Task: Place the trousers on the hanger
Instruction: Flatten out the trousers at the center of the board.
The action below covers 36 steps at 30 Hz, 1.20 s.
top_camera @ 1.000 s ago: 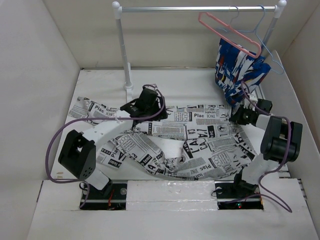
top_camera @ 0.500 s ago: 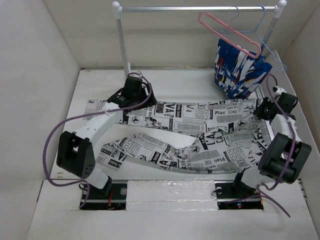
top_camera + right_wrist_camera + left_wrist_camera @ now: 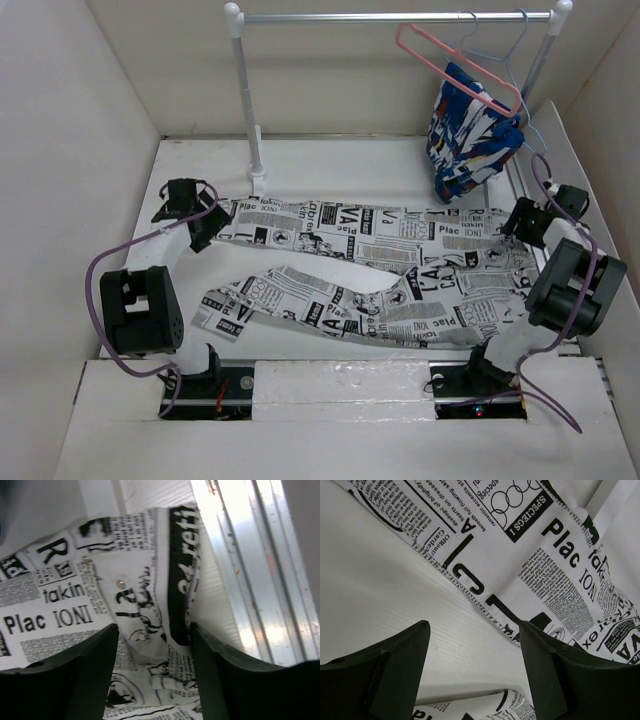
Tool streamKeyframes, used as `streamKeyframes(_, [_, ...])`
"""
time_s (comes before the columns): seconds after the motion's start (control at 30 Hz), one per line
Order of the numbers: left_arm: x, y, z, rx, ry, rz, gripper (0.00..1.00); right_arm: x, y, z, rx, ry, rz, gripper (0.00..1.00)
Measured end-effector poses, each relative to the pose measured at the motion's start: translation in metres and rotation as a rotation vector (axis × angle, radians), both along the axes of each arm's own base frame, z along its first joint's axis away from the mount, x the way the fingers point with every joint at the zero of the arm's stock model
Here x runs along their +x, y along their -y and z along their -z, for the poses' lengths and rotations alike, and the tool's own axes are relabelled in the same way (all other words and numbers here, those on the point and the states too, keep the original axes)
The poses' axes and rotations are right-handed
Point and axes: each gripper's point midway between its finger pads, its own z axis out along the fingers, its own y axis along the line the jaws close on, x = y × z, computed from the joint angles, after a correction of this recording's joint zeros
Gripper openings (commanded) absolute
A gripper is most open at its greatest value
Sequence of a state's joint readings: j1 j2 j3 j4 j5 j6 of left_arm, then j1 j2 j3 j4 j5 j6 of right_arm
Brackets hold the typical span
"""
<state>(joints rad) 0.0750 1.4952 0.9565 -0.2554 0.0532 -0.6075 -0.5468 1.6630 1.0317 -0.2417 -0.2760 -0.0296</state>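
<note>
- The trousers (image 3: 380, 235) lie flat, stretched lengthwise from left to right.
- Left gripper (image 3: 203, 228), fingers spread, is at their cuff end; right gripper (image 3: 522, 216), also spread, is at their waist.
- The hanger (image 3: 455, 62) hangs beyond that waist, nearest the right gripper.

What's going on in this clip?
The newspaper-print trousers lie spread flat on the table, not yet on the pink hanger, which hangs bare on the rail. The left gripper sits open at one leg's end. The right gripper is open over the waistband. Neither grips the fabric.
</note>
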Motion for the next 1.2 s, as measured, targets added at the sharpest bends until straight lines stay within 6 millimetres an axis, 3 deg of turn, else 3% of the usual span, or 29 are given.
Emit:
streamKeyframes(0.07, [0.001,-0.005,-0.001,-0.003,0.005,-0.024,0.68,0.003,-0.013,-0.007,-0.005,0.007,-0.032,0.66])
streamKeyframes(0.23, [0.005,-0.034,0.001,-0.008,0.010,-0.120,0.68,0.001,-0.063,-0.056,-0.054,0.124,-0.110,0.58])
streamKeyframes(0.3, [0.010,-0.048,0.008,-0.006,-0.012,-0.161,0.65,-0.008,-0.106,-0.090,-0.083,0.230,-0.200,0.54])
streamKeyframes(0.37, [0.016,-0.061,0.021,-0.008,-0.045,-0.194,0.63,-0.019,-0.129,-0.101,-0.087,0.277,-0.253,0.52])
streamKeyframes(0.43, [0.015,-0.065,0.030,-0.012,-0.074,-0.206,0.61,-0.032,-0.146,-0.099,-0.088,0.284,-0.299,0.39])
streamKeyframes(0.47, [0.011,-0.065,0.033,-0.013,-0.094,-0.206,0.60,-0.038,-0.154,-0.096,-0.090,0.280,-0.330,0.25])
streamKeyframes(0.53, [0.008,-0.062,0.030,-0.014,-0.096,-0.200,0.60,-0.047,-0.169,-0.089,-0.085,0.270,-0.397,0.13])
streamKeyframes(0.63, [-0.015,-0.040,-0.006,-0.003,-0.029,-0.150,0.60,-0.056,-0.217,-0.080,-0.070,0.252,-0.589,0.13])
streamKeyframes(0.77, [-0.059,-0.018,-0.062,-0.011,0.090,-0.123,0.63,-0.078,-0.304,-0.067,-0.053,0.200,-0.905,0.38])
streamKeyframes(0.83, [-0.076,-0.015,-0.069,-0.027,0.085,-0.147,0.63,-0.086,-0.328,-0.064,-0.042,0.182,-0.998,0.44])
streamKeyframes(0.9, [-0.092,-0.011,-0.056,-0.057,0.029,-0.174,0.63,-0.087,-0.336,-0.064,-0.029,0.176,-1.029,0.48])
streamKeyframes(1.07, [-0.160,0.009,0.023,-0.154,-0.303,-0.241,0.63,-0.080,-0.342,-0.083,-0.044,0.210,-1.053,0.49])
streamKeyframes(1.13, [-0.177,0.014,0.033,-0.176,-0.376,-0.268,0.63,-0.077,-0.345,-0.091,-0.053,0.235,-1.071,0.49])
streamKeyframes(1.2, [-0.175,0.014,0.033,-0.189,-0.371,-0.290,0.63,-0.077,-0.347,-0.095,-0.052,0.246,-1.083,0.50])
